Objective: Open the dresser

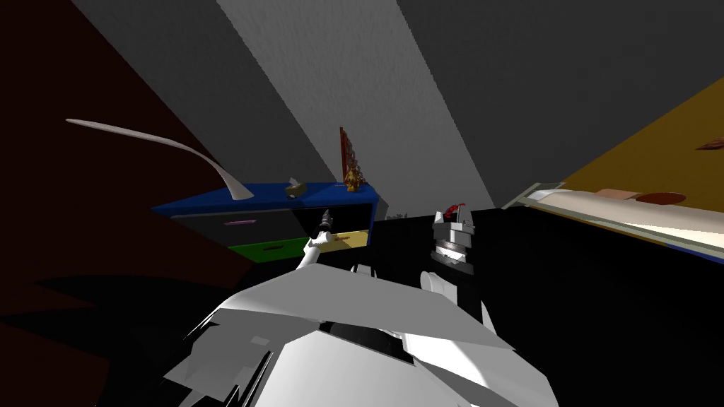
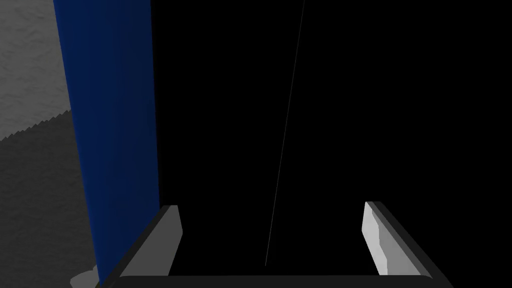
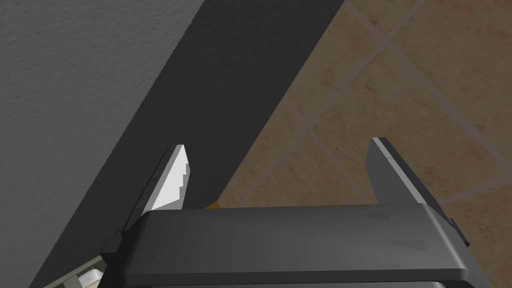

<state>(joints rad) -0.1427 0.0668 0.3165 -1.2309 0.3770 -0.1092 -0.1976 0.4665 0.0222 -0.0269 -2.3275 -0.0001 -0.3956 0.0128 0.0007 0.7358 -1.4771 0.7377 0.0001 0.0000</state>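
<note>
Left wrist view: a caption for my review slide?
Open left gripper facing the dresser's black front, beside its blue edge.

Left tool (image 2: pixel 271 206) hemmed in at the dresser (image 1: pixel 269 194), right tool (image 3: pixel 277 142) out in the open.
Its fingers are spread with nothing between them, but a flat black drawer front (image 2: pixel 325 100) walls off the way ahead, and the dresser's blue edge (image 2: pixel 110 125) stands just beside one finger. The right tool has tiled floor (image 3: pixel 400 100) ahead and a grey wall (image 3: pixel 75 75) alongside.
</note>
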